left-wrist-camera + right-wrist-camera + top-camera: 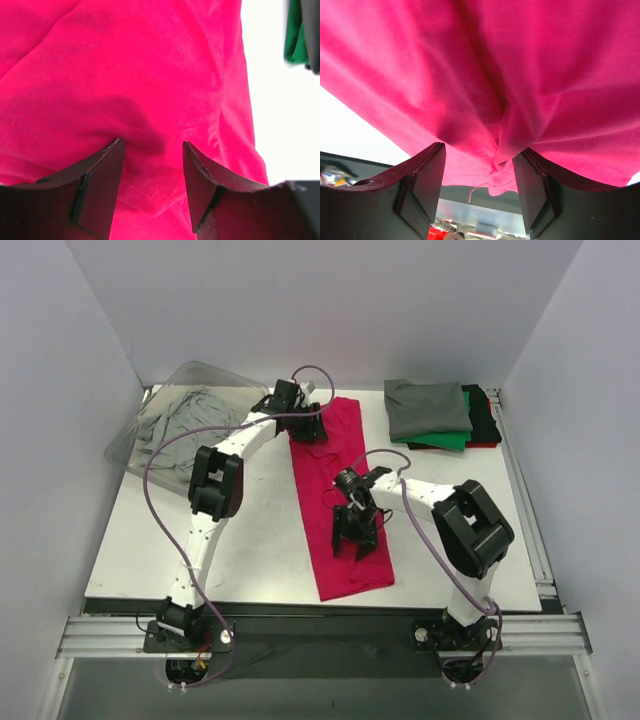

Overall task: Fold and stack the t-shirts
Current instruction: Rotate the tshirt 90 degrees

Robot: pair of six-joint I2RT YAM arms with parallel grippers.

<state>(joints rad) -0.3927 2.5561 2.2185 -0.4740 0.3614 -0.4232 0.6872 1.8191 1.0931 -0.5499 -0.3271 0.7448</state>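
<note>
The bright magenta-red t-shirt (320, 485) lies folded into a long strip running from the back of the table to its near edge. My left gripper (308, 428) is at the strip's far end; in the left wrist view it (152, 145) stands open, its fingers either side of a stitched hem of the shirt (150, 75). My right gripper (355, 540) is over the near part of the strip. In the right wrist view it (480, 150) is open, with a bunched fold of the shirt (520, 60) lying loose between the fingers.
A stack of folded t-shirts (430, 408) sits at the back right, dark grey on top, with green, black and red under it. A clear plastic bin (190, 375) at the back left holds a crumpled light grey shirt (178, 418). The table's near edge (300, 592) lies just beyond the strip's end.
</note>
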